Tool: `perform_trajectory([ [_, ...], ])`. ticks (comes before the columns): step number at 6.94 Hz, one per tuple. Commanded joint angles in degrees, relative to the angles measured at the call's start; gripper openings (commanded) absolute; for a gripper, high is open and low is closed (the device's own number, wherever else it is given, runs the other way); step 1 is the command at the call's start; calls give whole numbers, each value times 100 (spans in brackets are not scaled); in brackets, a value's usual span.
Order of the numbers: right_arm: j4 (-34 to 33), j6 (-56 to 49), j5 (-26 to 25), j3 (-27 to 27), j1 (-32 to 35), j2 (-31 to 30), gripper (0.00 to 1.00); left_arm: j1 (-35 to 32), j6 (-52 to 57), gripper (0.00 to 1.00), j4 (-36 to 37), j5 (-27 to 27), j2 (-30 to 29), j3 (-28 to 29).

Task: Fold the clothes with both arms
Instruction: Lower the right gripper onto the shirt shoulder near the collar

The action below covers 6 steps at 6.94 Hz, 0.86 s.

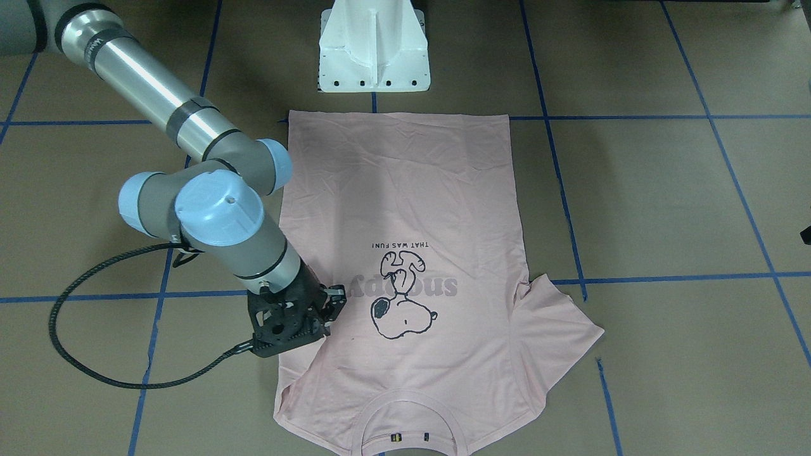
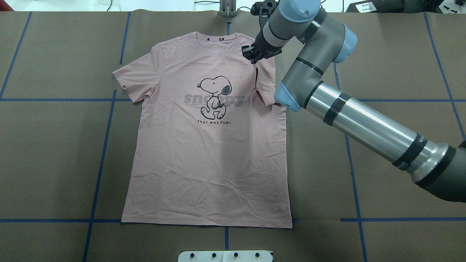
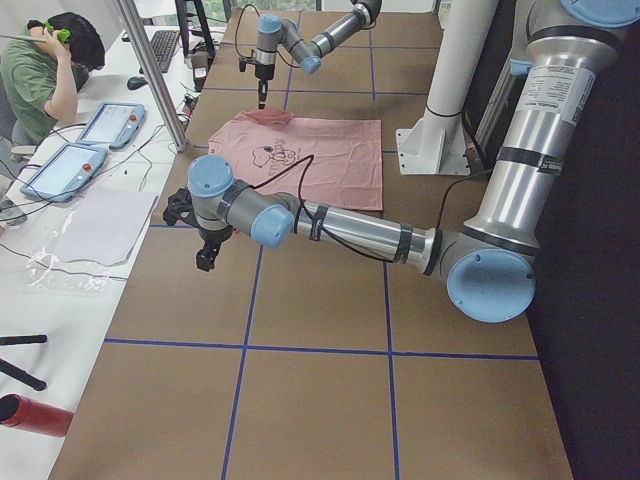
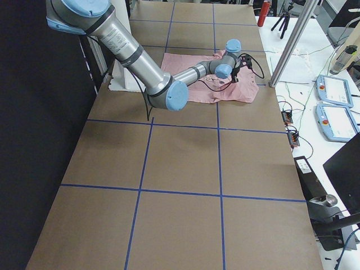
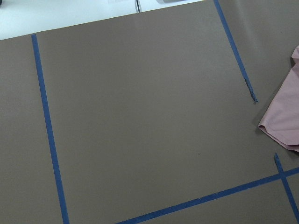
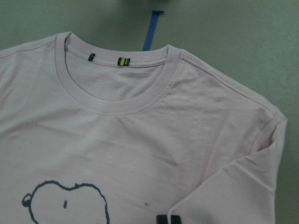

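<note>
The T-shirt (image 2: 204, 156) lies flat on the table (image 2: 393, 54) before me, with its collar (image 2: 214, 38) on the far side and its hem near my pedestal (image 1: 374, 50). The sleeve on my left (image 2: 134, 74) spreads outward. The sleeve on my right (image 2: 265, 85) is folded in onto the chest. My right gripper (image 2: 252, 56) is above that shoulder. My left gripper (image 3: 204, 258) hangs over the table, well apart to the left of the shirt.

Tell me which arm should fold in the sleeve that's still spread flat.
Probably left. The spread sleeve lies on its side of the T-shirt, its hem in the left wrist view; the right gripper is across the shirt, at the folded-in sleeve.
</note>
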Motion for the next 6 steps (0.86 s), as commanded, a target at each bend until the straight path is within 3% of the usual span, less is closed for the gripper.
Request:
perform_trajectory([
  [1, 26, 3, -449, -517, -228, 348, 14, -2, -45, 100, 0, 12, -37, -17],
  [2, 35, 3, -476, -509, -237, 339, 99, -2, -46, 100, 0, 12, -46, -18],
  [4, 17, 134, -511, -500, -264, 330, 100, 33, -115, 100, -9, 21, -99, -9],
  [6, -87, 879, -206, -38, -255, 95, 100, 934, -1819, 100, -646, 265, -474, 26],
])
